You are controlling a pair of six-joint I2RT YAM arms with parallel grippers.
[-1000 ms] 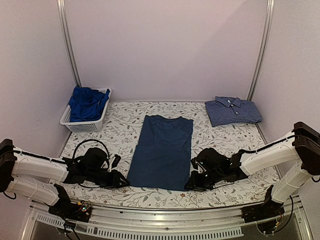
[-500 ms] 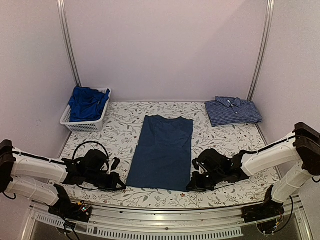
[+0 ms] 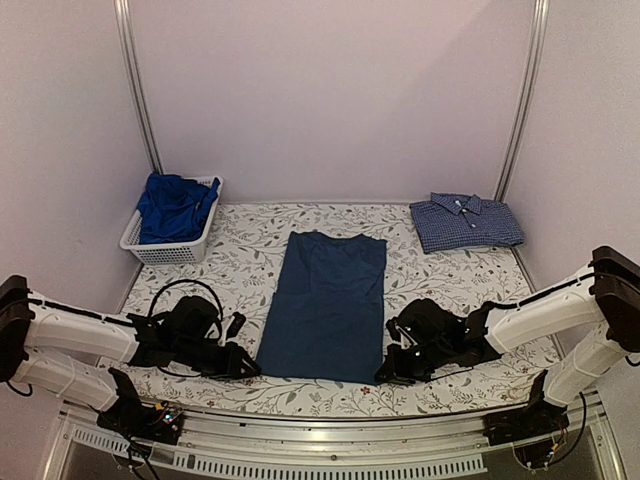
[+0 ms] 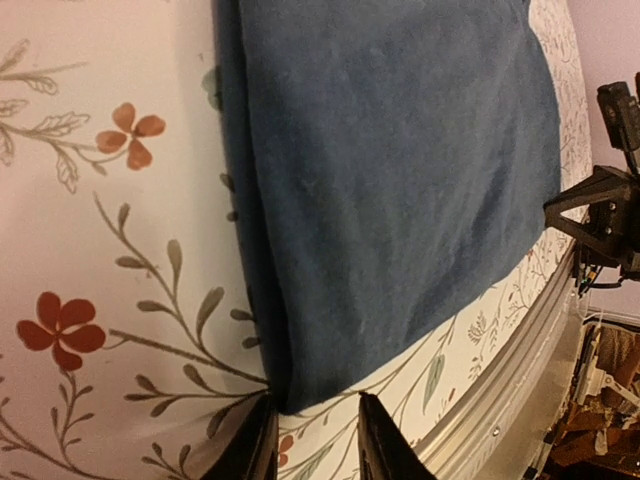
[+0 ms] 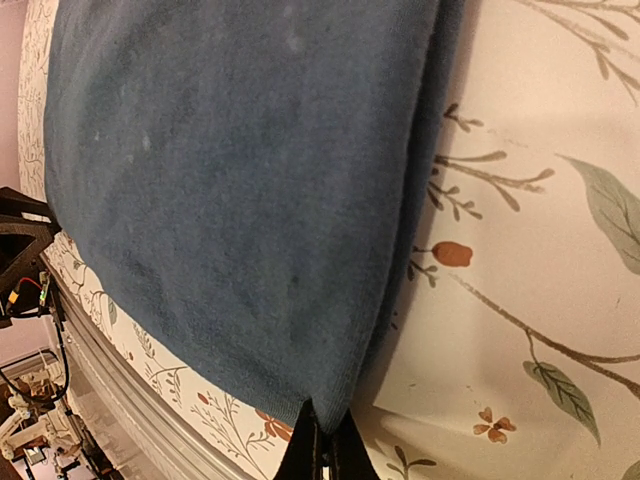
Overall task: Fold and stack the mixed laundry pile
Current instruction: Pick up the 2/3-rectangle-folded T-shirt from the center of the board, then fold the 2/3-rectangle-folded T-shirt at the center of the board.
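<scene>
Two grippers at near corners of the dark navy folded T-shirt (image 3: 325, 305): left gripper (image 3: 250, 370) released, nudged back in, corner between its tips; right gripper (image 3: 385, 374) has clenched on its corner.

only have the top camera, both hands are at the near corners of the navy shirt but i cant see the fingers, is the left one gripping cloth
observer: no, in the left wrist view the left hand is open, its fingers either side of the near corner of the dark navy T-shirt
operator: and the right one
observer: the right hand is shut, pinching the other near corner
</scene>
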